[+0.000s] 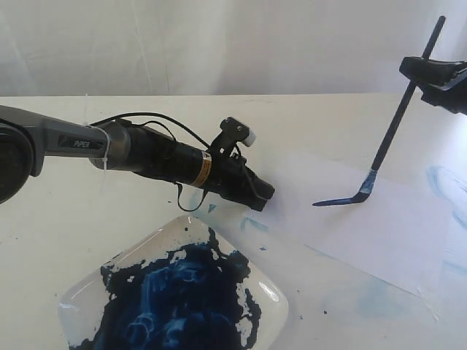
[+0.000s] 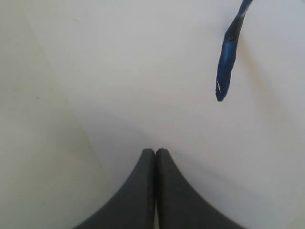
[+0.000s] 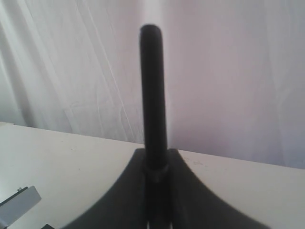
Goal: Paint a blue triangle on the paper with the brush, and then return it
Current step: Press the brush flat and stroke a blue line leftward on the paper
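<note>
In the exterior view your right gripper [image 1: 432, 73] pinches the brush [image 1: 398, 117] high on its handle, up near the right edge. The brush slants down and to the left onto the paper [image 1: 379, 233], where its bristles [image 1: 346, 198] bend flat against the sheet and point left. So the tip lies below and to the left of that gripper, and the right arm alone carries it. Your left gripper [image 1: 257, 195] sits low at the paper's left edge, hovering just above it, well apart from the tip and just beyond the dish [image 1: 80, 292] of blue paint. No triangle shows on the paper yet; I judge the first stroke is only starting, and it must run along the sheet with the bristles trailing. In the left wrist view the left gripper [image 2: 155, 153] has its fingers pressed together with nothing between them, over the paper [image 2: 143, 71]. The blue bristles [image 2: 226, 67] lie ahead of it and off to one side. In the right wrist view the right gripper [image 3: 155, 168] is clamped on the handle, which stands straight up out of the jaws; the tip is out of sight there.
</note>
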Controlling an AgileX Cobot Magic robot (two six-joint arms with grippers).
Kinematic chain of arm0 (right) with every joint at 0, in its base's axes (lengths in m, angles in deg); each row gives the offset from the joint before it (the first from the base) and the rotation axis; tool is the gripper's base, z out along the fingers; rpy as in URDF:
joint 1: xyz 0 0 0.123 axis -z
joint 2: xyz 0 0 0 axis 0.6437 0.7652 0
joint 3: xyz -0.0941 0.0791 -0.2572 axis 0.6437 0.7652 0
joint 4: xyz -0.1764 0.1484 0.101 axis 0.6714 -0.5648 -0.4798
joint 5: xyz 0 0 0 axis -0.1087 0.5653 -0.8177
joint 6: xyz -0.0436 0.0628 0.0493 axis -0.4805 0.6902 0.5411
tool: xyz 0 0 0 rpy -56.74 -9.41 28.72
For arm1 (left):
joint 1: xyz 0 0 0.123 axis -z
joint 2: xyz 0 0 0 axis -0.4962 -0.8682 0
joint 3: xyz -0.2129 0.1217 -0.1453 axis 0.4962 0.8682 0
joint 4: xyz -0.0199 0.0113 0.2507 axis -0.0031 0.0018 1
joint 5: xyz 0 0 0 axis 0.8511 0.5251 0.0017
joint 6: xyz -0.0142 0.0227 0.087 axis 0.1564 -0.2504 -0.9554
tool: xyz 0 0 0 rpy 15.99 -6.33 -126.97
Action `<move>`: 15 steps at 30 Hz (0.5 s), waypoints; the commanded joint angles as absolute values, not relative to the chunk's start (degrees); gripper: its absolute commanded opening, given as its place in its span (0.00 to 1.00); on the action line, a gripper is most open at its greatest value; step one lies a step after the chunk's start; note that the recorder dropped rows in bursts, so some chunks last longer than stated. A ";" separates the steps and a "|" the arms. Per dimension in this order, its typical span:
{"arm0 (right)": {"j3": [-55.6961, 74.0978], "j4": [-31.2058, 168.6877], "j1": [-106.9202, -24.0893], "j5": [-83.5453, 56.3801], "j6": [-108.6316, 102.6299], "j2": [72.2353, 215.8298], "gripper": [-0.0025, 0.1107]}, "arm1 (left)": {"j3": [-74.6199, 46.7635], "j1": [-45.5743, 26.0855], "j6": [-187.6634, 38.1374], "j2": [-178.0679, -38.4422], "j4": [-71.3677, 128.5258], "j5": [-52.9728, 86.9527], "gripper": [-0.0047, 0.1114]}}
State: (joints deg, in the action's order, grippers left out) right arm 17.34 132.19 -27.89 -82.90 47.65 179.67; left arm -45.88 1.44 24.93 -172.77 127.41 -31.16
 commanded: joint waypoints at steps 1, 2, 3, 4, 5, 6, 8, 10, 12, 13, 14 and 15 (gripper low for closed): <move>17.53 132.87 -26.91 -83.55 47.00 179.70 0.02 | -45.84 1.25 25.17 -172.81 128.53 -31.24 0.04; 17.53 132.92 -26.65 -83.55 47.00 179.70 0.02 | -45.84 1.25 25.17 -172.81 128.53 -31.24 0.04; 17.53 133.02 -26.53 -83.55 47.00 179.70 0.02 | -45.84 1.25 25.17 -172.81 128.53 -31.24 0.04; 17.53 133.01 -26.41 -83.55 47.00 179.70 0.02 | -45.84 1.25 25.17 -172.81 128.53 -31.24 0.04; 17.53 133.01 -26.26 -83.55 47.00 179.70 0.02 | -45.84 1.25 25.17 -172.81 128.53 -31.24 0.04; 17.53 133.01 -26.26 -83.55 47.00 179.70 0.02 | -45.84 1.25 25.17 -172.81 128.53 -31.24 0.04; 17.53 133.01 -26.24 -83.55 47.00 179.70 0.02 | -45.84 1.25 25.17 -172.81 128.53 -31.24 0.04; 17.53 133.01 -26.24 -83.55 47.00 179.70 0.02 | -45.84 1.25 25.17 -172.81 128.53 -31.24 0.04; 17.53 133.01 -26.24 -83.55 47.00 179.70 0.02 | -45.84 1.25 25.17 -172.81 128.53 -31.24 0.04; 17.53 133.01 -26.24 -83.55 47.00 179.70 0.02 | -45.84 1.25 25.17 -172.81 128.53 -31.24 0.04; 17.53 133.01 -26.24 -83.55 47.00 179.70 0.02 | -45.84 1.25 25.17 -172.81 128.53 -31.24 0.04; 17.53 133.01 -26.24 -83.55 47.00 179.60 0.02 | -45.84 1.25 25.17 -172.81 128.53 -31.24 0.04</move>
